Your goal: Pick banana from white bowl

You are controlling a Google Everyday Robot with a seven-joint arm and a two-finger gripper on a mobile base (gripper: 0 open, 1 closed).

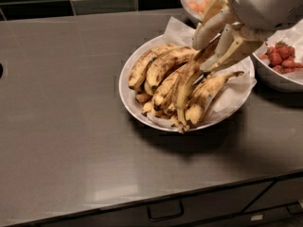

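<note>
The white bowl [125, 94], wide and lined with crinkled paper, stands on the dark counter right of centre and holds several brown-speckled bananas. My gripper [205, 58] comes down from the upper right over the bowl's right half. Its cream fingers [211, 26] are shut on the upper end of the long speckled banana [182, 86]. That banana hangs steeply, its upper end raised off the pile and its dark tip down near the bowl's front rim. The other bananas lie in the bowl to its left and right.
A white bowl of small orange fruit [195, 5] stands behind the gripper. A white bowl of strawberries [283, 56] stands at the right edge. The counter's front edge with a drawer handle [165, 212] runs along the bottom. A dark tiled wall is behind.
</note>
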